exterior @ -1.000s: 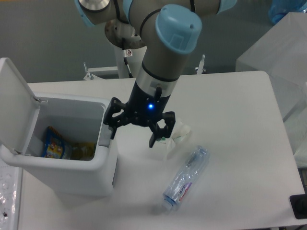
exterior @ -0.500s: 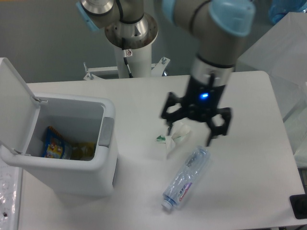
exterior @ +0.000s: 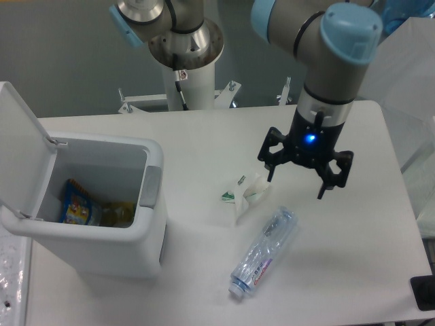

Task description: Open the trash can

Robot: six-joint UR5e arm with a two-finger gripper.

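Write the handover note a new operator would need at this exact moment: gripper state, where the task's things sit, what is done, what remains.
Gripper: open, empty, hanging above the table right of the crumpled paper.
Trash can: on the table's left side, lid swung up and back, wrappers visible inside.
Done: the can is open.
Left: nothing for the lid; the paper and the plastic bottle lie loose on the table.

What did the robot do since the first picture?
The open black two-finger hand swung away from the big white plastic trash can toward the table's right side, holding nothing. The lid stayed open; the clear plastic bottle and crumpled white wrapper barely moved.
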